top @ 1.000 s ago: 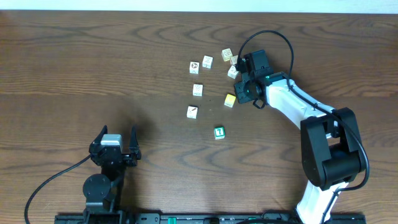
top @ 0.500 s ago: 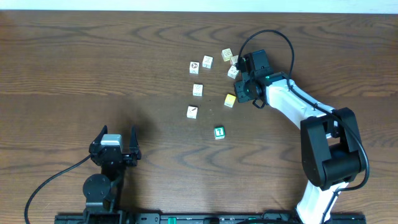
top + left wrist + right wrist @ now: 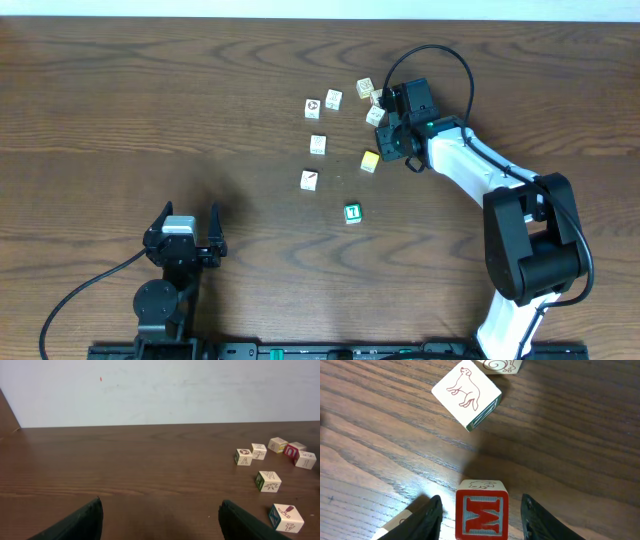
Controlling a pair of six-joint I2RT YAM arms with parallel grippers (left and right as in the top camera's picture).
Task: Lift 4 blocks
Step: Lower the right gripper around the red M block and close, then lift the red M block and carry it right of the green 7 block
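Our left gripper [image 3: 188,213] sits spread wide. The white block with a diagonal mark [image 3: 309,180], green block [image 3: 352,212] and yellow-orange block [image 3: 370,160] lie apart on the table [image 3: 150,100]. From overhead, our right gripper [image 3: 481,502] hides the red block [image 3: 481,516]. Its wrist view shows loosened jaws straddling it with a gap on each side, and the block's lower edge cut off.

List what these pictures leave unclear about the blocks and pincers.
Red block: overhead, mostly covered by the right pincer; right wrist, bottom cut off by the edge.
Pale corner: right wrist, cut off by a finger and the edge; which block, unclear.
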